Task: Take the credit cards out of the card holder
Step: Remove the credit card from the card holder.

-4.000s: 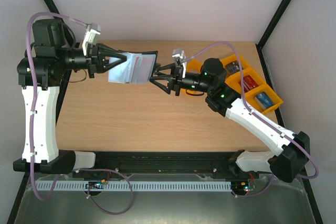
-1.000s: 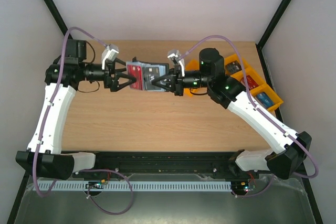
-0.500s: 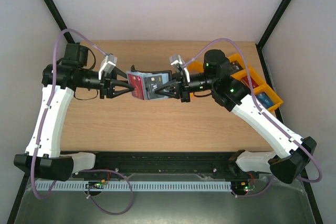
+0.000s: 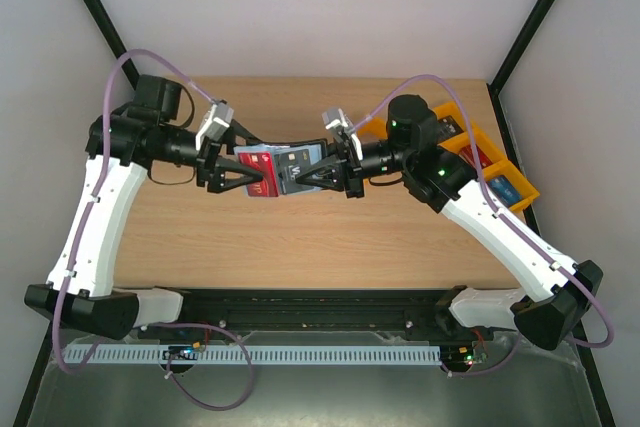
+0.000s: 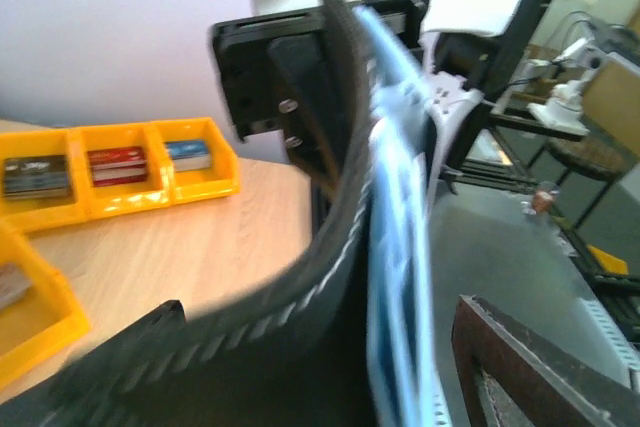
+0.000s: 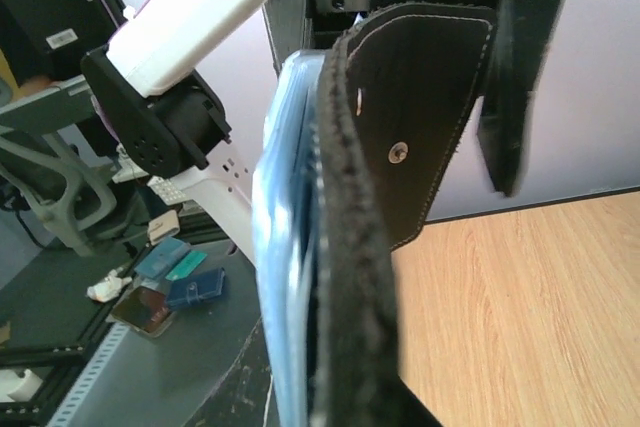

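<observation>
The card holder (image 4: 283, 169), a black wallet, hangs open above the table between both arms. A red credit card (image 4: 258, 173) and a dark one with pale print (image 4: 295, 161) show in its pockets. My right gripper (image 4: 318, 173) is shut on its right edge. My left gripper (image 4: 238, 175) is open, its fingers (image 5: 530, 367) standing either side of the left edge. In the left wrist view the black cover (image 5: 330, 227) and the pale blue pockets (image 5: 395, 247) run edge-on between the jaws. The right wrist view shows the holder (image 6: 360, 277) edge-on with its closing tab (image 6: 430, 117).
Orange trays (image 4: 482, 155) holding cards stand at the table's right edge, behind my right arm; they also show in the left wrist view as orange trays (image 5: 120, 182). The wooden table (image 4: 300, 237) lies under the wallet. Black frame posts (image 4: 95, 22) rise at the sides.
Both grippers and the wallet have drifted a little toward the near edge. The left wrist has tilted, and the red card now shows more at the wallet's left side.
</observation>
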You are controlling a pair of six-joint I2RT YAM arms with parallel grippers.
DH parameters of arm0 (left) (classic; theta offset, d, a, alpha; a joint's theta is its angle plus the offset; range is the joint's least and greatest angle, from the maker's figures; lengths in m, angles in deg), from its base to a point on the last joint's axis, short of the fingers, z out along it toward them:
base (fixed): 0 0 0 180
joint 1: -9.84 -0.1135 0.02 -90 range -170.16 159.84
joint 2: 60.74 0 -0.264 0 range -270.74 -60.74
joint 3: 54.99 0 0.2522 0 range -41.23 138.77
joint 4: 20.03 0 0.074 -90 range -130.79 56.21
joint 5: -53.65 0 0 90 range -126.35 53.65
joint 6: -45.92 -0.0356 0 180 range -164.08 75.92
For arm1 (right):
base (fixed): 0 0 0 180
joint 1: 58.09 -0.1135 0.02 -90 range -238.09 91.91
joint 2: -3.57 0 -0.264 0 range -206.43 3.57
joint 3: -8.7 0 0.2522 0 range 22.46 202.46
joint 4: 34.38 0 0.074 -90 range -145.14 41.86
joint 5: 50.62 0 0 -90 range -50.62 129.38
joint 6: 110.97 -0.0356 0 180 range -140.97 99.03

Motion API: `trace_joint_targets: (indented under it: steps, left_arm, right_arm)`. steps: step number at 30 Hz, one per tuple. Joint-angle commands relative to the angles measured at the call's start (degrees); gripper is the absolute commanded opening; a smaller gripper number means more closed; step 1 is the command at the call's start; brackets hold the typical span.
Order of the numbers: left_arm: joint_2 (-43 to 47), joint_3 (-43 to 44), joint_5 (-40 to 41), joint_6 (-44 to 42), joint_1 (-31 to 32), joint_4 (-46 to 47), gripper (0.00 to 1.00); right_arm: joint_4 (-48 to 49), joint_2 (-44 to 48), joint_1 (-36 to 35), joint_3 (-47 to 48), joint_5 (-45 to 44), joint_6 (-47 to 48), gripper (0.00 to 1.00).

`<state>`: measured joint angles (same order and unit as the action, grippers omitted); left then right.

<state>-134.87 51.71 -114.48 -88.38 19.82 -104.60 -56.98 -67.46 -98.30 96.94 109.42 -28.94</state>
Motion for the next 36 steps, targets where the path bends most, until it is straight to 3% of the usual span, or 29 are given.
trace_joint_targets:
  steps: [1, 4, 5, 8, 10, 11, 12, 13, 14, 16, 19, 21, 24, 26, 28, 32, 36]
  left_arm:
    - [-0.46, 2.18, -2.42, -0.88, 3.40, 0.31, 0.58]
    - [0.30, 1.71, -0.58, -0.71, 3.47, -0.55, 0.13]
    - [0.68, 1.18, -0.01, -0.66, 3.47, -0.81, 0.04]
    - [1.98, -1.14, 1.31, -0.84, 3.38, -1.50, 0.02]
    - [2.73, -2.91, 2.22, 0.56, 3.04, -0.29, 0.02]
    - [3.09, -3.79, 2.93, 3.96, 2.72, 2.16, 0.02]
    - [3.45, -4.73, 4.11, 10.25, 2.20, 7.93, 0.02]
    - [3.80, -5.73, 6.36, 17.24, 1.77, 13.46, 0.02]
    - [4.03, -6.55, 9.71, 25.04, 1.61, 18.93, 0.02]
    - [4.08, -7.37, 18.08, 33.12, 1.08, 24.46, 0.02]
    - [4.01, -7.67, 27.52, 35.82, 1.03, 26.93, 0.02]
    - [4.00, -7.67, 29.73, 36.44, 1.10, 27.50, 0.02]
    - [3.70, -7.54, 29.24, 36.66, 1.10, 27.69, 0.02]
    - [3.48, -7.31, 27.84, 36.43, 1.08, 27.45, 0.02]
    - [3.39, -7.03, 25.39, 35.75, 1.10, 26.80, 0.02]
    - [3.47, -6.07, 20.86, 33.38, 1.11, 24.20, 0.02]
    - [3.39, -5.06, 15.80, 30.70, 1.18, 21.97, 0.02]
  right_arm:
    - [-2.19, 1.77, -0.24, 0.24, -1.67, 4.90, 0.02]
    - [-2.41, 3.75, -0.14, -0.95, -8.45, 6.57, 0.02]
    - [-1.46, 4.42, -0.05, -1.62, -10.83, 6.19, 0.02]
    - [0.45, 5.82, 0.57, -2.80, -19.17, 3.48, 0.02]
    - [0.73, 5.94, 1.22, -2.93, -29.55, 0.66, 0.08]
    - [0.64, 5.89, 1.45, -2.97, -33.91, -0.93, 0.19]
    - [0.51, 5.70, 1.64, -2.94, -38.67, -2.33, 0.41]
    - [0.35, 5.64, 1.70, -2.98, -43.42, -4.02, 0.56]
    - [0.07, 5.68, 1.71, -3.10, -48.39, -5.53, 0.65]
    - [-0.69, 6.19, 1.77, -3.38, -57.93, -8.08, 0.71]
    - [0.20, 8.41, 1.75, -5.21, -65.67, -10.62, 0.70]
    - [2.74, 9.84, 1.71, -7.17, -62.60, -11.26, 0.61]
    - [9.99, 9.32, 0.33, -10.23, -46.01, -12.30, 0.38]
    - [17.07, 6.57, -3.54, -11.73, -32.67, -11.96, 0.36]
    - [19.92, 3.33, -6.95, -11.12, -26.73, -11.75, 0.34]
    - [24.53, -1.55, -7.87, -9.30, -27.13, -15.15, 0.27]
    - [24.16, -4.32, -7.78, -7.64, -29.01, -14.26, 0.25]
